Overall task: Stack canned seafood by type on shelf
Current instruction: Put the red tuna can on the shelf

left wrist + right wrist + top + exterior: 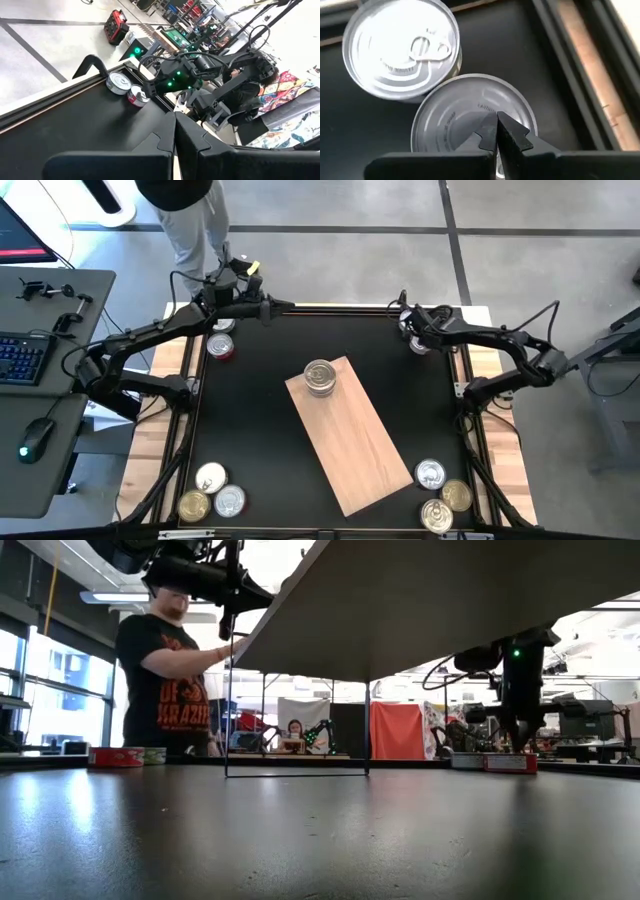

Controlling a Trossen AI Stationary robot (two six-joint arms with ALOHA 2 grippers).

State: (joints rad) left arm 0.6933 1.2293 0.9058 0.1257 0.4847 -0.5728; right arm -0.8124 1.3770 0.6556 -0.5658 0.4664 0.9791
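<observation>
The shelf (355,430), a light wooden board, lies slantwise mid-table with a short stack of canned seafood (320,377) on its far end. Two tins (221,345) sit at the far left, one red-sided. My left gripper (264,307) hangs shut in the air beside them. At the far right, my right gripper (496,120) points steeply down, shut, over the silver lid of one tin (455,115). A second tin (402,47) with a pull-tab lid stands against that one. My right gripper's shut fingertips (507,131) stand over the lid of the nearer tin (470,107), coming slanting from above. I cannot tell whether they touch the lid. The tin sits flat on the table.
Three tins (212,492) cluster at the near left corner and three more (441,495) at the near right corner. A person (165,670) stands just beyond the far left edge. A desk with keyboard (22,358) is left of the table.
</observation>
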